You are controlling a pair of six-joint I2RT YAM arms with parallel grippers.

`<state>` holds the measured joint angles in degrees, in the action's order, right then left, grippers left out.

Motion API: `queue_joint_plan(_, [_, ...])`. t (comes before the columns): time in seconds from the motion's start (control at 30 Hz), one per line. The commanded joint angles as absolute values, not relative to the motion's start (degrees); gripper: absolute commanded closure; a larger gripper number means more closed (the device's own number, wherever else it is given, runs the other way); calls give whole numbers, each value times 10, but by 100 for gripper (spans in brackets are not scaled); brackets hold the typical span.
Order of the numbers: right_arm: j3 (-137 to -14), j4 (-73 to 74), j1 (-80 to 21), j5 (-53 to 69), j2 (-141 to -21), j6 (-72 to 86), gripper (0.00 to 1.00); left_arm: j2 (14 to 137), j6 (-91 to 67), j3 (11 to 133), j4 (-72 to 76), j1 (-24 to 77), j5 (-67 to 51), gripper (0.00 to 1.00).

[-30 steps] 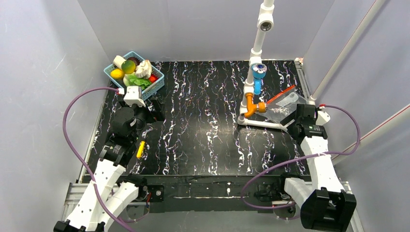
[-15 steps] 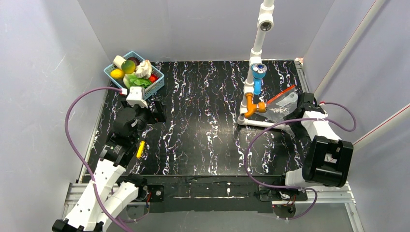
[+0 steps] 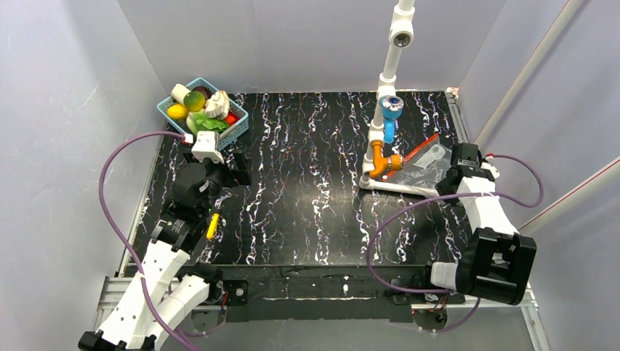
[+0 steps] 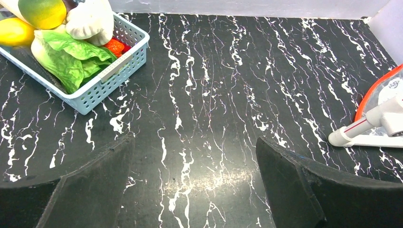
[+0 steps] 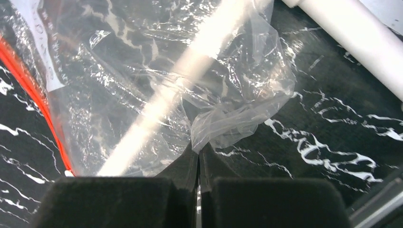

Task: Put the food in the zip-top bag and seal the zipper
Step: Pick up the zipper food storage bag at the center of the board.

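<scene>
The food lies in the blue basket (image 3: 237,131) at the back left: green lettuce (image 3: 208,123) (image 4: 71,57), yellow-green fruit (image 3: 194,100) (image 4: 43,10) and white garlic (image 3: 215,107) (image 4: 90,21). At the right, the clear zip-top bag (image 3: 430,162) (image 5: 142,80) is draped over the base of a pipe stand, its red zipper (image 3: 422,148) (image 5: 43,104) along the far edge. My right gripper (image 3: 446,179) (image 5: 198,152) is shut on a crumpled fold of the bag's near edge. My left gripper (image 3: 232,178) (image 4: 195,156) hovers open over bare table just in front of the basket.
A white pipe stand (image 3: 380,157) with orange and blue fittings rises beside the bag; one of its pipes shows through the plastic (image 5: 157,99). A red chili (image 3: 231,118) also lies in the basket. Grey walls enclose the table on three sides.
My right gripper has closed from wide open onto the bag's near edge, and the right arm's elbow has shifted. The left arm has barely moved.
</scene>
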<state>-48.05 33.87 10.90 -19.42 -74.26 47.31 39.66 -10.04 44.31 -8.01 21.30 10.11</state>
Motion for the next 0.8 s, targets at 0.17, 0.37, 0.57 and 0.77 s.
queue_joint_plan(0.17, [-515,526,26,-262,-623,483,99,402,-93,445,-85,225,115,0])
queue_joint_plan(0.37, [-492,559,-35,-157,-519,458,99,408,-93,447,-88,233,117,0])
queue_joint_plan(0.57, [-472,580,-116,-54,-472,416,99,412,-103,449,-99,244,147,0])
queue_joint_plan(0.77, [-414,532,-207,60,-419,426,99,444,-167,475,-156,255,153,1])
